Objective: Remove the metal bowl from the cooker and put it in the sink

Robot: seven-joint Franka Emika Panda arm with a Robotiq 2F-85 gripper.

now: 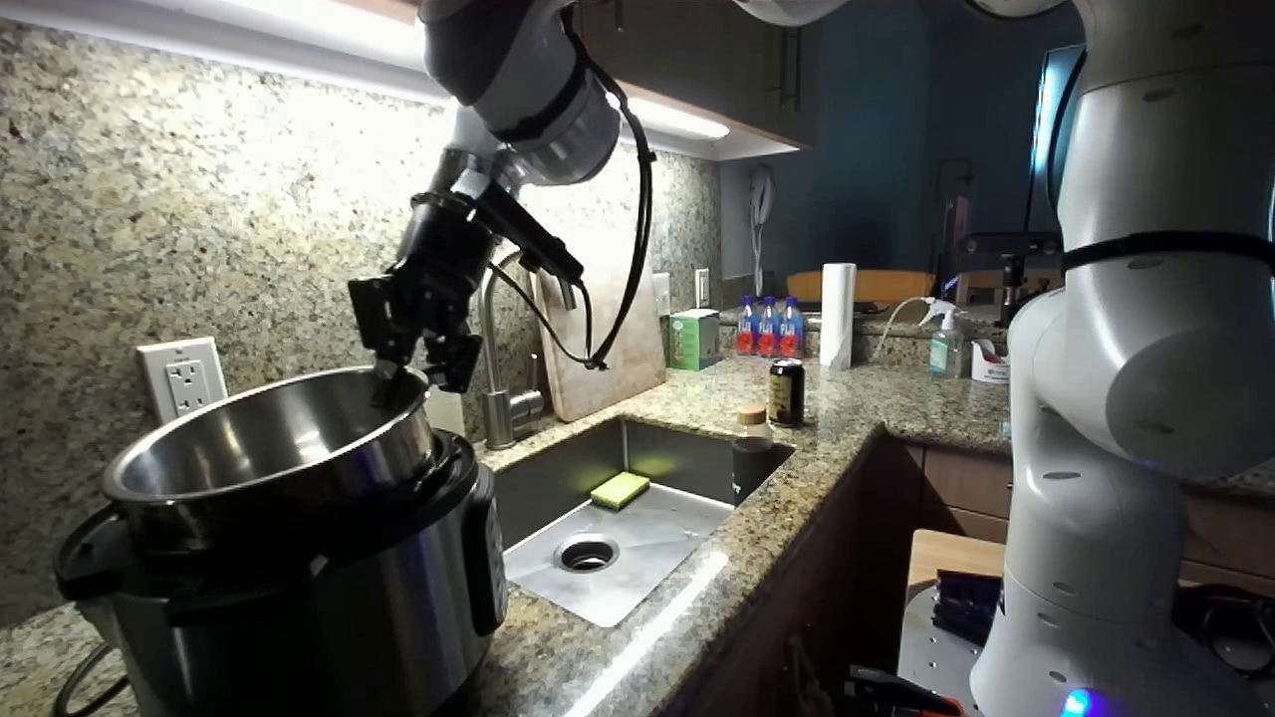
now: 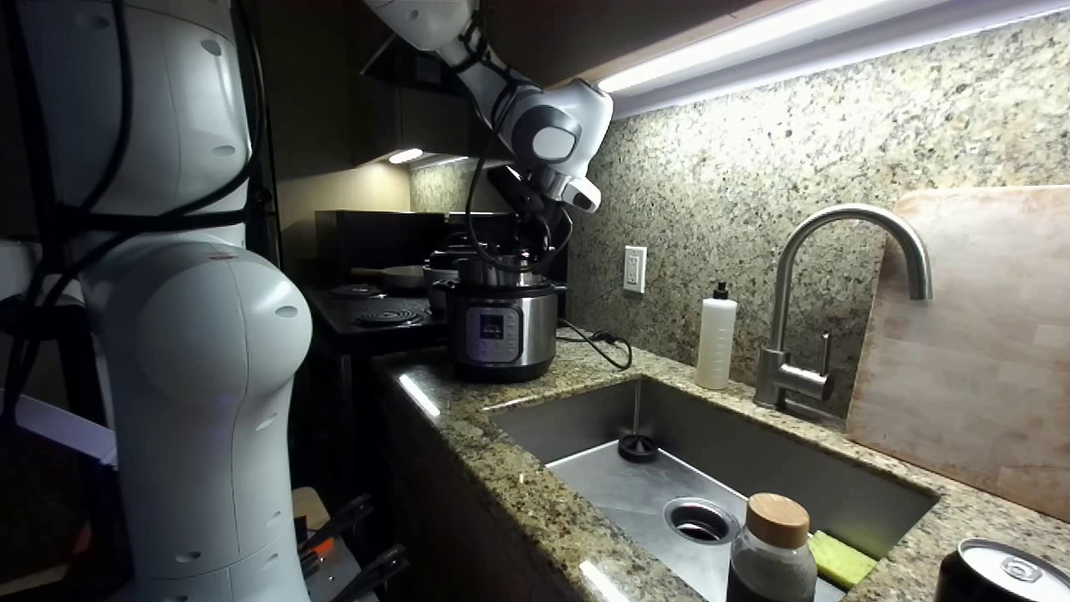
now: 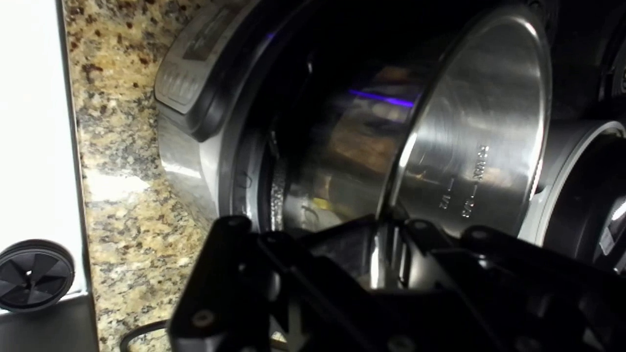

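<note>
Now | metal bowl [image 1: 264, 443] — jutting from cooker [image 2: 505, 334] | tool [image 3: 384, 230] — pinching its rim [image 3: 407, 152]

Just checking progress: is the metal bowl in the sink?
No, in an exterior view the metal bowl pokes up out of the cooker, which stands beside the sink.

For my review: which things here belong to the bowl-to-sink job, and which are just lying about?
Belong to the job: metal bowl, held in the jaws; cooker; sink.

Just lying about: sponge; black can; wood-topped bottle; black-capped bottle; leaning board; water bottles.
</note>
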